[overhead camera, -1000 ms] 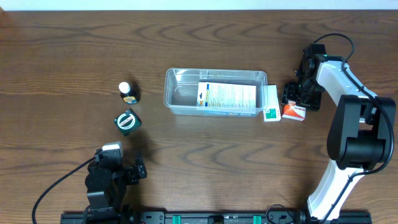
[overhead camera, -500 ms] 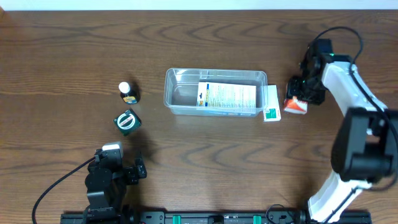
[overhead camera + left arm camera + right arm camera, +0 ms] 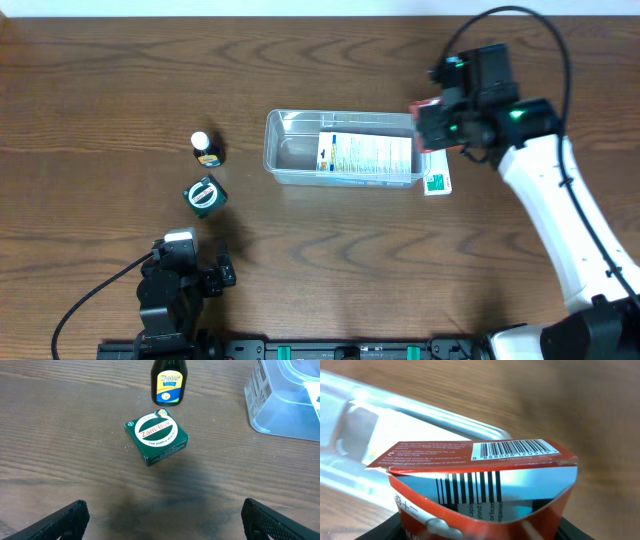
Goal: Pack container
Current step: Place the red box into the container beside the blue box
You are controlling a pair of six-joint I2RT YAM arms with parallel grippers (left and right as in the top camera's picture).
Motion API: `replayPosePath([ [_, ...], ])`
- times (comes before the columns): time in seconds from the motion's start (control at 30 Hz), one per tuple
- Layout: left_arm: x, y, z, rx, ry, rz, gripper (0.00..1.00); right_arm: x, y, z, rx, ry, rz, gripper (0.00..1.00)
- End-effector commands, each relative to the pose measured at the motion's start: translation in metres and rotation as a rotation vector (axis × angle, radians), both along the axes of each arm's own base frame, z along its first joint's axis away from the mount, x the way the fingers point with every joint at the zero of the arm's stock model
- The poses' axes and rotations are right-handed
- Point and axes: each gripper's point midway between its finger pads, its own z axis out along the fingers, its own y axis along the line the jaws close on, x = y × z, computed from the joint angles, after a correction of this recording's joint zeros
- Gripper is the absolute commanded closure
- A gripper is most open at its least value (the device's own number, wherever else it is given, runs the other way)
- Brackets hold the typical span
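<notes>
1. The container [image 3: 345,148] sits at the centre of the overhead frame with its open top up, ready to take items. A white printed box [image 3: 365,155] lies flat in its right half.
2. The right fingers [image 3: 432,128] are clamped on a red carton [image 3: 425,107], held over the container's right end, apparently lined up to be lowered in beside the white box.
3. A white-and-green box [image 3: 436,172] lies just beside the container's right wall, not yet packed.
4. At centre left stand a dark bottle [image 3: 207,148] and a green box [image 3: 205,195], well apart from the container. The left fingers [image 3: 65,517], at lower left, are spread wide and hold nothing.
5. The bench [image 3: 100,80] is dark wood grain. Little of the room shows beyond it.
</notes>
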Motion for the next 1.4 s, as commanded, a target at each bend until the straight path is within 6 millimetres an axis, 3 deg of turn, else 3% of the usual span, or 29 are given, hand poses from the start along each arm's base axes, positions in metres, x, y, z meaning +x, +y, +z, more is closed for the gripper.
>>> replayPosePath([
  [0.0, 0.0, -0.001, 0.001, -0.001, -0.005, -0.009, 0.02, -0.004, 0.024, 0.005, -0.034, -0.042, 0.082, 0.42],
  [0.13, 0.0, -0.002, 0.001, -0.002, -0.005, -0.009, 0.02, -0.005, 0.04, -0.007, 0.03, 0.011, -0.002, 0.46],
  [0.27, 0.0, -0.002, 0.001, -0.002, -0.005, -0.009, 0.02, -0.007, 0.041, -0.03, 0.081, 0.11, -0.149, 0.5],
  [0.47, 0.0, -0.002, 0.001, -0.002, -0.005, -0.009, 0.02, -0.007, 0.039, -0.062, 0.07, 0.206, -0.23, 0.53],
  [0.6, 0.0, -0.002, 0.001, -0.002, -0.005, -0.009, 0.02, -0.005, 0.027, -0.08, 0.005, 0.229, -0.303, 0.49],
  [0.77, 0.0, -0.002, 0.001, -0.002, -0.005, -0.009, 0.02, 0.001, 0.027, -0.093, -0.011, 0.233, -0.317, 0.47],
  [0.87, 0.0, -0.002, 0.001, -0.002, -0.005, -0.009, 0.02, 0.003, 0.027, -0.098, -0.013, 0.237, -0.325, 0.44],
  [0.97, 0.0, -0.002, 0.001, -0.002, -0.005, -0.009, 0.02, 0.004, 0.027, -0.098, -0.009, 0.233, -0.324, 0.3],
  [1.07, 0.0, -0.002, 0.001, -0.002, -0.005, -0.009, 0.02, 0.006, 0.028, -0.095, -0.002, 0.219, -0.323, 0.24],
  [1.37, 0.0, -0.002, 0.001, -0.002, -0.005, -0.009, 0.02, 0.008, 0.027, -0.06, 0.041, 0.141, -0.315, 0.24],
])
